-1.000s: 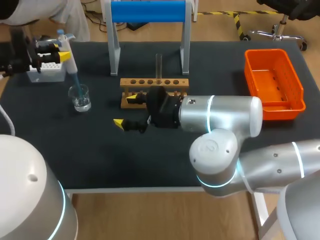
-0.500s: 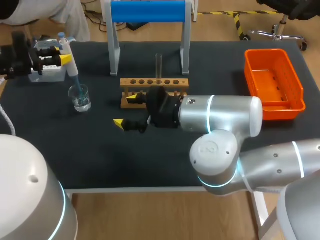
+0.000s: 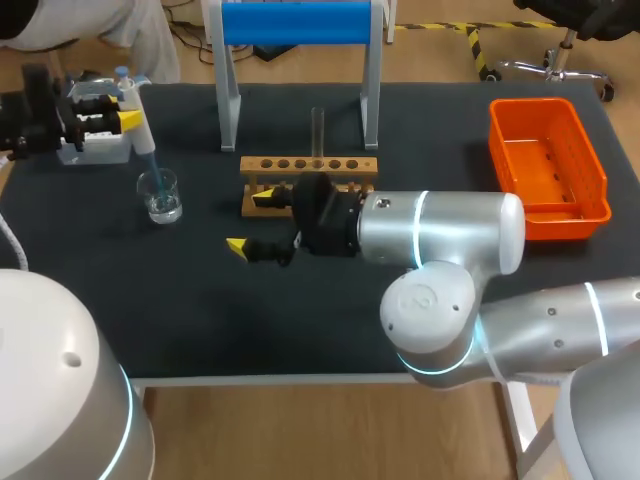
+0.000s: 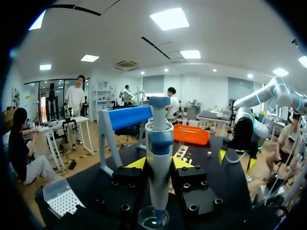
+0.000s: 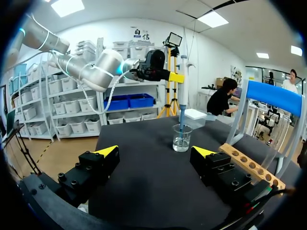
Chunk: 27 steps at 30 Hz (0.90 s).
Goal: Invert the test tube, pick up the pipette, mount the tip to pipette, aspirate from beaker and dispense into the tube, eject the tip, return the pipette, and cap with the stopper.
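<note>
1. Aspirating seems underway: left end effector [image 4: 159, 165] is gripping the pipette [image 4: 159, 139], tip [image 3: 150, 168] dipping in the beaker [image 3: 160, 198].
2. Right end effector [image 3: 250, 222] is hovering wide open by the tube [image 3: 318, 128], which is standing in the rack [image 3: 345, 164].
3. Dispensing onward is remaining.

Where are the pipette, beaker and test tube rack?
pipette [image 4: 159, 165], left wrist view, on its white barrel.
beaker [image 3: 160, 197], head view, on its glass wall.
test tube rack [image 3: 330, 170], head view, on its wooden top bar.

The head view looks down on the whole desk [image 3: 200, 320] from behind. The wrist views face each other low across it. All share the beaker [image 3: 160, 195].
</note>
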Available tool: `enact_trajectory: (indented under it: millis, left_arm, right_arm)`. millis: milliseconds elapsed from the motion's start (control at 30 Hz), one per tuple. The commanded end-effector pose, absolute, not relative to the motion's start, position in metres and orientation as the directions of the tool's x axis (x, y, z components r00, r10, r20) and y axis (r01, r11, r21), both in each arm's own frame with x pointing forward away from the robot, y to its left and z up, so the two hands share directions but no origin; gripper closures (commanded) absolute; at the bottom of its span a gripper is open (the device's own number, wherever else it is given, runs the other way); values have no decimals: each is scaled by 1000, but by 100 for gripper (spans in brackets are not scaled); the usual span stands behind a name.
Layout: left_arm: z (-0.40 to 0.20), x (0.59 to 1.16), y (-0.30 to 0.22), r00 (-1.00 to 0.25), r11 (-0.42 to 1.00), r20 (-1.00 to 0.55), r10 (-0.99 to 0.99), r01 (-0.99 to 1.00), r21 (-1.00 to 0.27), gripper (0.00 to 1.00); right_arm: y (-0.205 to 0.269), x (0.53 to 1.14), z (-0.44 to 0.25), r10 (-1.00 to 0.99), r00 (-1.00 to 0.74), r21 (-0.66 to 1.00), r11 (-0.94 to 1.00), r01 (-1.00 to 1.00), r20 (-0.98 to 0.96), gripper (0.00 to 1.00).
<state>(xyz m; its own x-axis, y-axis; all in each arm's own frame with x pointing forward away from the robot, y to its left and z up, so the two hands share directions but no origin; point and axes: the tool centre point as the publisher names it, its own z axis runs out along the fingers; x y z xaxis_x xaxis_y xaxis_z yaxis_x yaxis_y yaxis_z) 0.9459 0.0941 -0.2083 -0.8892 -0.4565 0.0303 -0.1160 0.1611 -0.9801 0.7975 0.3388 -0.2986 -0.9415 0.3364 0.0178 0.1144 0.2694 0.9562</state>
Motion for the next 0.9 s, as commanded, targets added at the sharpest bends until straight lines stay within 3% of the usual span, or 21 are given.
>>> enact_trajectory:
  millis: [33, 900]
  left_arm:
    - [-209, 948, 94, -889, 165, 30, -457, -117, -979, 100]
    - [-207, 948, 95, -884, 220, -14, -468, -100, -970, 100]
  right_arm:
    - [337, 798, -298, 332, -943, 956, 269, 115, 20, 0]
    - [337, 798, -298, 332, -943, 956, 269, 115, 20, 0]
